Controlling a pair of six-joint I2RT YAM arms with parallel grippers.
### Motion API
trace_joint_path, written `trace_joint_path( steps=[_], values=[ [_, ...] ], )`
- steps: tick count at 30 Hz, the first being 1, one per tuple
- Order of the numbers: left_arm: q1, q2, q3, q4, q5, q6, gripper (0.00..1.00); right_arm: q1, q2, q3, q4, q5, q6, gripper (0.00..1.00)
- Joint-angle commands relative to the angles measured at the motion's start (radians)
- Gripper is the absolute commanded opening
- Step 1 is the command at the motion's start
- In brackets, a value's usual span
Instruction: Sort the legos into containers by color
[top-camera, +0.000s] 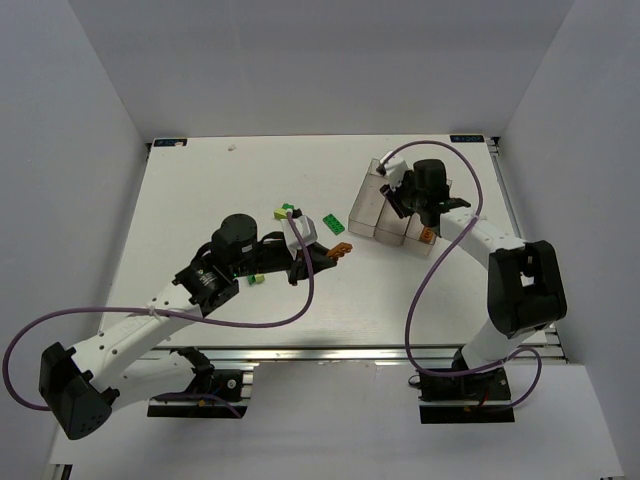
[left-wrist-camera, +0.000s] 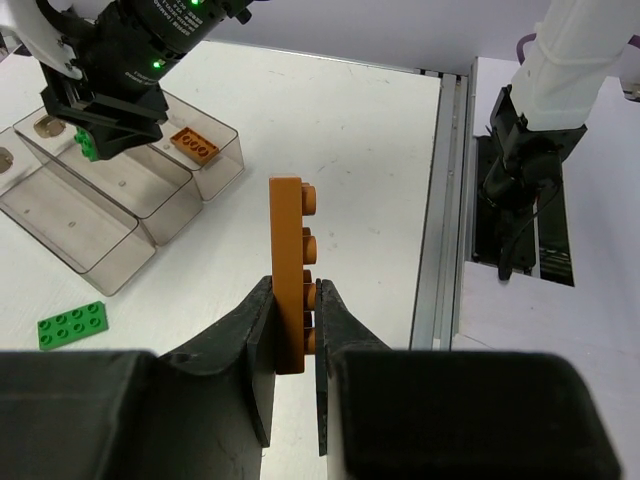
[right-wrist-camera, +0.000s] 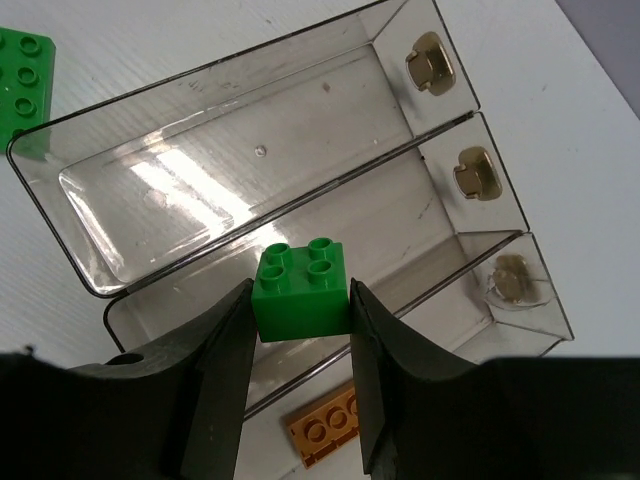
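Now: both grippers hold legos

Left gripper (left-wrist-camera: 295, 300) is clamped tight on an upright orange lego (left-wrist-camera: 290, 240), clear of the containers (right-wrist-camera: 200, 75). Right gripper (right-wrist-camera: 300, 325), jaws partly apart, pinches a green lego (right-wrist-camera: 300, 290) over the middle bin. A second orange lego (right-wrist-camera: 325, 432) lies in the end bin.

A: Entry one?
B: Surface (top-camera: 200, 200): white, matte, rectangular.
A: Enclosure?
B: Left wall (top-camera: 60, 150), back wall (top-camera: 320, 60), right wall (top-camera: 590, 150): plain pale grey panels.
A: Fittings?
B: Metal rail (top-camera: 330, 352) along the near edge; blue tags (top-camera: 166, 143) (top-camera: 466, 139) at the far corners.
A: Light?
B: Even, soft, faint shadows.
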Motion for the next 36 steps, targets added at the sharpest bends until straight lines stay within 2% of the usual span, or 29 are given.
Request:
trace_joint_path(
  steps=[1, 4, 8, 11, 14, 19, 21, 24, 27, 28, 30, 31, 35, 36],
  values=[
    [0.007, -0.009, -0.005, -0.006, -0.018, 0.008, 0.02, 0.003, 0.0, 0.035, 0.008, -0.03, 0.031, 0.38],
    [0.007, -0.006, -0.005, -0.005, -0.023, 0.008, 0.02, 0.002, 0.021, 0.041, -0.005, -0.028, 0.031, 0.43],
    [0.007, -0.001, -0.006, -0.006, -0.018, 0.008, 0.03, 0.002, 0.049, 0.038, -0.02, -0.027, 0.017, 0.57],
    [0.007, 0.005, -0.005, -0.01, -0.021, 0.006, 0.03, 0.003, 0.052, 0.037, -0.026, -0.016, 0.014, 0.63],
    [0.007, 0.013, -0.005, -0.011, -0.029, 0.006, 0.04, 0.0, 0.037, 0.032, -0.026, -0.018, 0.017, 0.66],
    [0.007, 0.027, -0.011, 0.009, -0.028, -0.005, 0.04, -0.006, -0.052, 0.017, -0.006, -0.031, 0.049, 0.66],
    [0.007, 0.04, -0.02, 0.018, -0.018, -0.028, 0.04, -0.024, -0.124, 0.004, 0.023, -0.027, 0.11, 0.64],
    [0.007, 0.086, -0.028, 0.099, -0.012, -0.11, 0.04, -0.04, -0.221, -0.005, 0.06, 0.084, 0.212, 0.57],
    [0.007, 0.168, -0.025, 0.203, -0.037, -0.242, 0.01, -0.07, -0.352, -0.078, 0.156, 0.076, 0.255, 0.44],
    [0.005, 0.195, -0.015, 0.245, -0.069, -0.274, 0.0, -0.076, -0.382, -0.092, 0.169, 0.067, 0.281, 0.32],
    [0.005, 0.289, 0.05, 0.242, -0.138, -0.36, 0.0, -0.096, -0.457, -0.106, 0.176, 0.039, 0.312, 0.16],
    [0.004, 0.324, 0.081, 0.212, -0.191, -0.374, 0.0, -0.105, -0.477, -0.109, 0.175, 0.03, 0.322, 0.02],
    [-0.042, 0.506, 0.25, 0.133, -0.372, -0.388, 0.0, -0.128, -0.567, -0.146, 0.215, 0.022, 0.359, 0.0],
    [-0.048, 0.583, 0.285, 0.126, -0.403, -0.4, 0.0, -0.133, -0.599, -0.157, 0.222, 0.022, 0.364, 0.03]
  ],
)
